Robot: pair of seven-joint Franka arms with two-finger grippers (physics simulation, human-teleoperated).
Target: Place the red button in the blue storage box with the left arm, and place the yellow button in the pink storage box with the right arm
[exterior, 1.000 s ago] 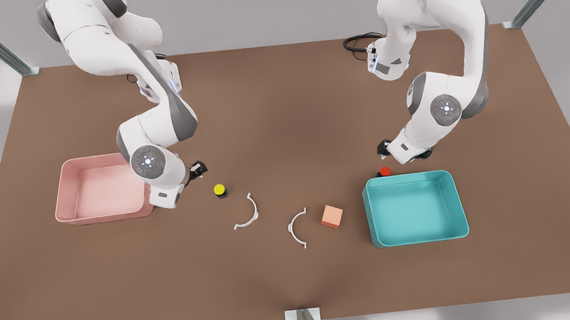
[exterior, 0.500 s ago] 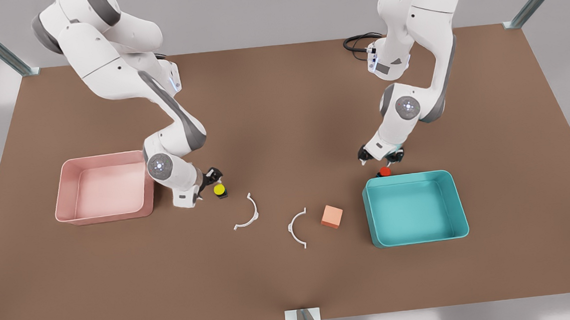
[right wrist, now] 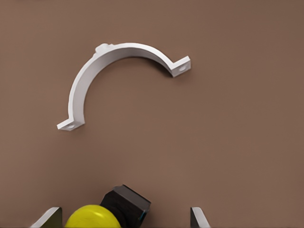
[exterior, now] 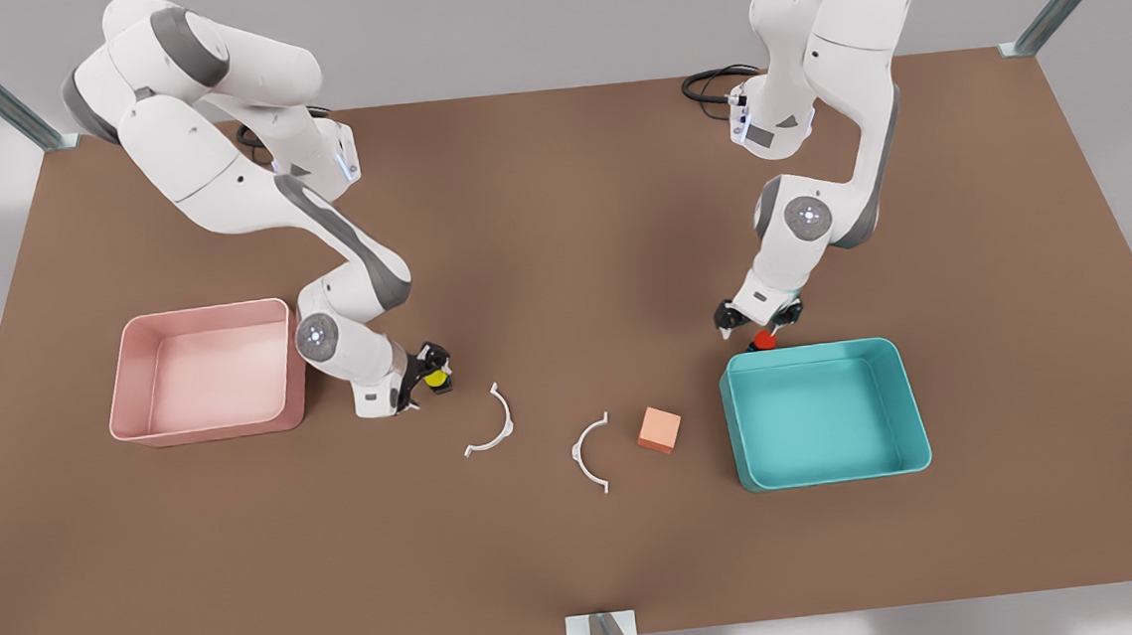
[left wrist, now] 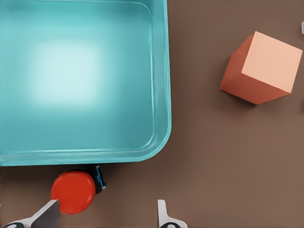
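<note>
The red button (exterior: pixel 764 340) sits on the table against the far wall of the teal blue storage box (exterior: pixel 820 348). My left gripper (exterior: pixel 758 322) hangs just above it, open. In the left wrist view the red button (left wrist: pixel 73 192) lies between the fingertips (left wrist: pixel 47 213), close to one of them, beside the blue box's wall (left wrist: pixel 161 95). The yellow button (exterior: pixel 437 377) stands to the front view's right of the pink storage box (exterior: pixel 202 310). My right gripper (exterior: pixel 427 372) is open around it. The yellow button (right wrist: pixel 92 217) shows between the fingertips (right wrist: pixel 197 216) in the right wrist view.
A salmon-orange cube (exterior: pixel 659 428) lies to the front view's left of the blue box, also seen as the cube (left wrist: pixel 263 66). Two white curved clips (exterior: pixel 494 424) (exterior: pixel 590 452) lie mid-table; one clip (right wrist: pixel 118 76) is just past the yellow button. A black cable (exterior: pixel 709 83) sits at the back.
Both arms have come down and in. The right gripper moved from beside the pink box onto the yellow button; the left gripper shifted toward the front view's left and lowered over the red button.
</note>
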